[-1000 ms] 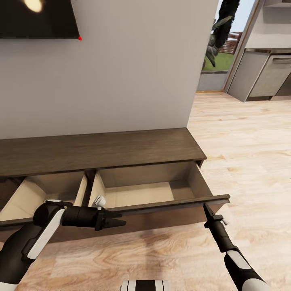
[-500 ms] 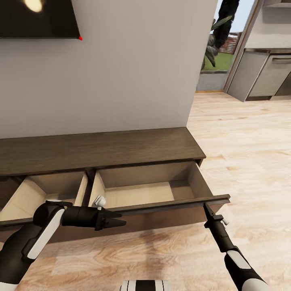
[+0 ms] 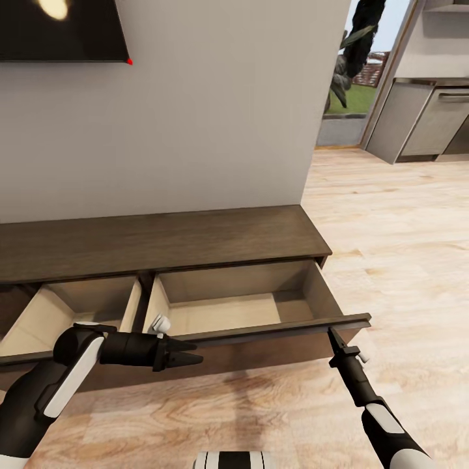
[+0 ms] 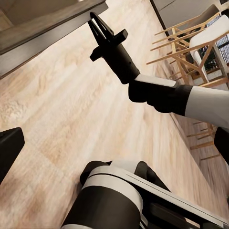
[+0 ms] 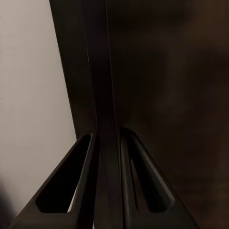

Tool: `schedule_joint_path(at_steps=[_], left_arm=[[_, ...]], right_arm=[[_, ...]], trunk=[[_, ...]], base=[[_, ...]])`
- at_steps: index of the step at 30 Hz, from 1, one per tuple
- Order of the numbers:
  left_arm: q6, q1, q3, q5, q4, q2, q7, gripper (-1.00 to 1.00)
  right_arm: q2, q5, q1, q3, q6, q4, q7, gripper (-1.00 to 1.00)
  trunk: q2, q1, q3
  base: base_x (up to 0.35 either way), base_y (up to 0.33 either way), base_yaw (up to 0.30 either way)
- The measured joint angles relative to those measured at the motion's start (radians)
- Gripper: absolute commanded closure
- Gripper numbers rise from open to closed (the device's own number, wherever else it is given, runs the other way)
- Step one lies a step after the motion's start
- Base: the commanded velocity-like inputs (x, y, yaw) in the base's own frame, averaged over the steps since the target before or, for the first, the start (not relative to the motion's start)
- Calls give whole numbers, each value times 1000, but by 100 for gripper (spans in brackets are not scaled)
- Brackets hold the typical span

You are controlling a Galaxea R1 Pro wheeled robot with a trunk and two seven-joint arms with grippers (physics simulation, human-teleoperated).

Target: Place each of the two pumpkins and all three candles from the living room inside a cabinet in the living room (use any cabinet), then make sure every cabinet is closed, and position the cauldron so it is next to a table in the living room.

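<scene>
**Two cabinet drawers stand open, right pincer on the drawer front**

At the far left of the head view, the cabinet (image 3: 163, 241) runs along the grey wall (image 3: 195, 130), long, low and dark brown, under the corner of a black screen (image 3: 58, 29). Its left drawer (image 3: 71, 306) is pulled out and shows a pale interior. The left pincer (image 3: 189, 357) hangs in front of the cabinet, just below the edge of the right drawer (image 3: 247, 306), pointing sideways with its fingers wide open and holding nothing. A small pale knob on this pincer shows at the near left corner of the right drawer. That drawer is also pulled out, its floor pale. At the right end of its dark front panel (image 3: 280, 329), the right pincer (image 3: 333, 334) is pressed together on the panel's edge; the right wrist view shows the two fingers (image 5: 86, 191) clamping a thin dark board between them. Farther right lie wooden floor (image 3: 391, 247) and grey kitchen cupboards (image 3: 430, 124).
</scene>
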Motion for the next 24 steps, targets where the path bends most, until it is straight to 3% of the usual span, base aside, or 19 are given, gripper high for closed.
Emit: schedule_joint_path(at_steps=[24], left_arm=[[0, 0, 1, 0, 0, 1, 0, -100]], right_arm=[[-1, -1, -1, -2, 4, -1, -4, 100]], trunk=[[0, 0, 0]], base=[[-30, 0, 0]])
